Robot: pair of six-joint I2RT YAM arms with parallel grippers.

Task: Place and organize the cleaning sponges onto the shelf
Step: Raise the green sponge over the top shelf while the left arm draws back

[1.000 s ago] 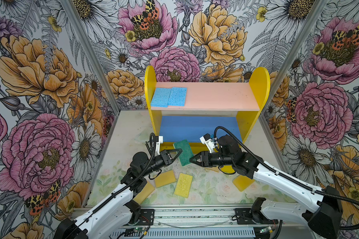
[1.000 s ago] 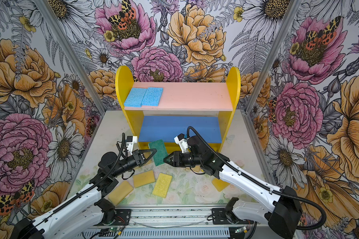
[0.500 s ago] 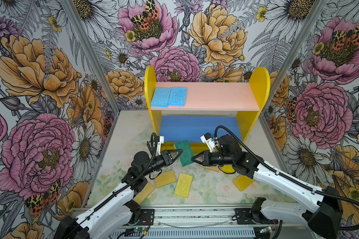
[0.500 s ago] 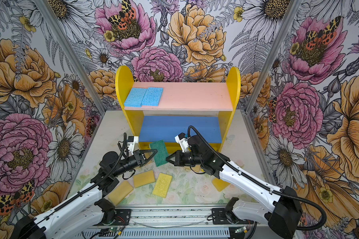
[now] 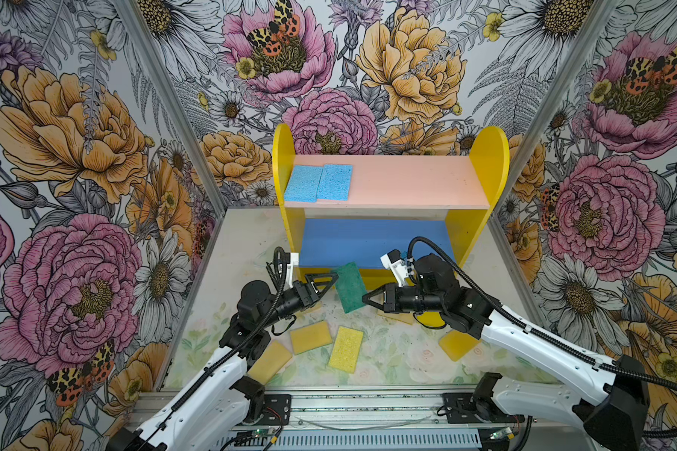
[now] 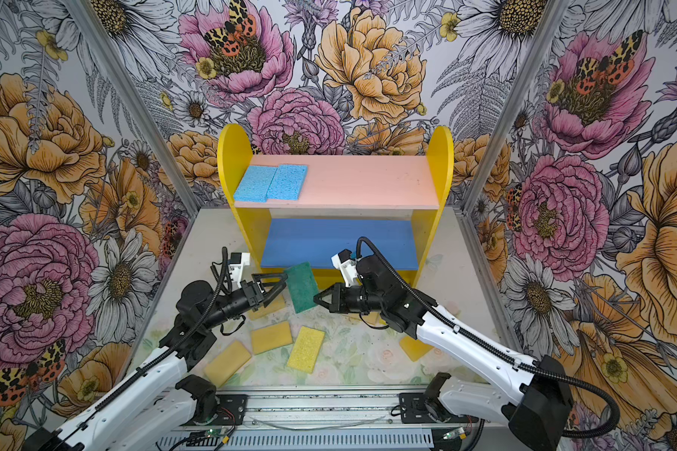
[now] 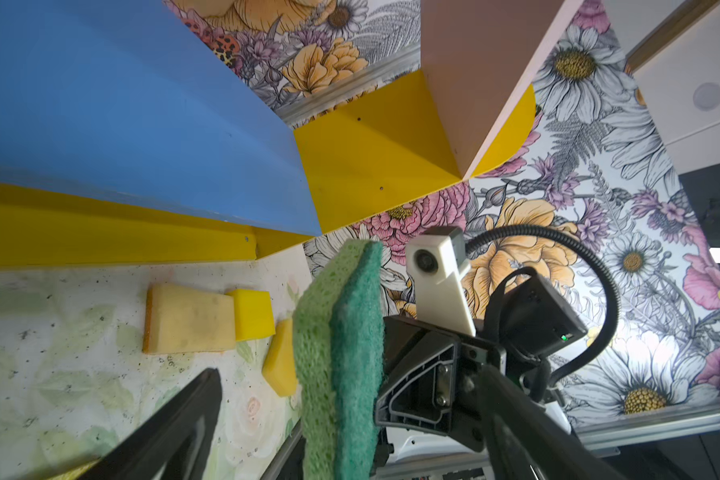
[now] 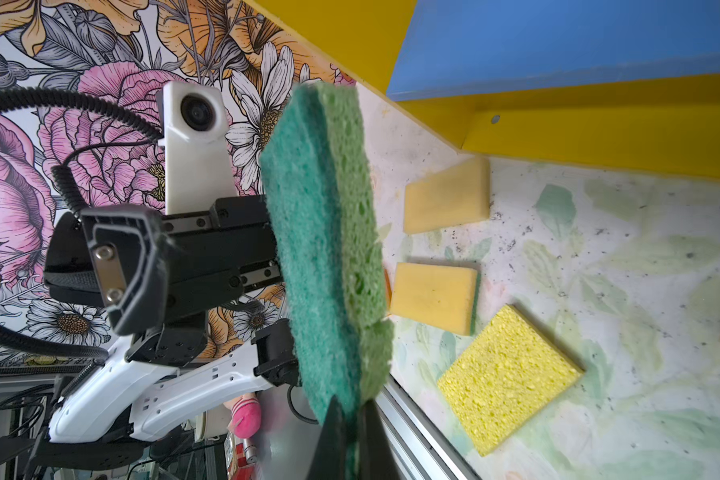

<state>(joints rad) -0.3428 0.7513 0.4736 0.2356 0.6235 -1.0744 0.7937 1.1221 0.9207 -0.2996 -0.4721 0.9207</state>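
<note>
A dark green sponge (image 5: pixel 350 287) (image 6: pixel 301 287) hangs edge-up in front of the shelf's (image 5: pixel 485 156) blue lower board (image 5: pixel 368 242). My right gripper (image 5: pixel 365 300) (image 8: pixel 348 415) is shut on its near end. My left gripper (image 5: pixel 323 282) (image 7: pixel 346 386) stands open around the sponge's other end, fingers (image 7: pixel 175 424) apart from it. Two light blue sponges (image 5: pixel 317 182) lie side by side at the left of the pink upper board (image 5: pixel 407 179). On the table lie tan sponges (image 5: pixel 311 337) (image 5: pixel 269 361) (image 5: pixel 452 345) and a porous pale yellow one (image 5: pixel 345 348).
Two more yellow sponges (image 7: pixel 188 318) (image 7: pixel 252 313) lie on the table by the shelf's foot, under my right arm. Flowered walls close the cell on three sides, with a metal rail (image 5: pixel 368 406) along the front edge.
The right gripper closed on the green sponge, then the left gripper opened and let go of it. The sponge has stayed in about the same place.
</note>
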